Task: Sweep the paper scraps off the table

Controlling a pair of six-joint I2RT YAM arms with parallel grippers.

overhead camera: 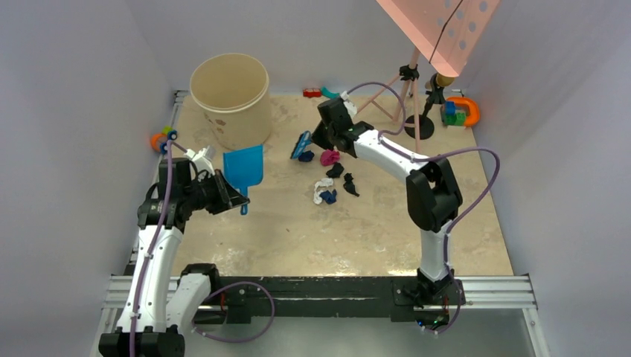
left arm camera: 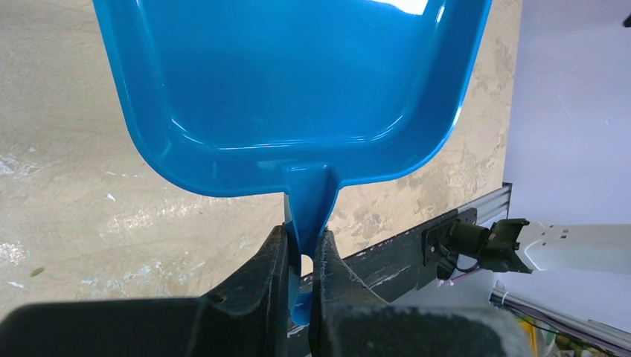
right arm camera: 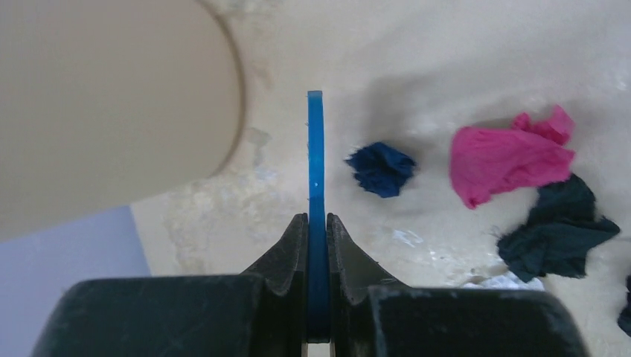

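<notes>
Top: paper scraps [overhead camera: 331, 178] bunched mid table [overhead camera: 298, 230], w/ right arm over them. L wrist: left gripper [left arm camera: 301, 256] pinching blue dustpan [left arm camera: 298, 89] handle. R wrist: right gripper [right arm camera: 318, 230] clamped on blue brush [right arm camera: 316, 149], scraps just right of it.

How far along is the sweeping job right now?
Done: left gripper grips the dustpan, right gripper the brush. In hand: the brush is beside the paper scraps. Left: all visible scraps lie on the table, and the dustpan looks empty.
</notes>
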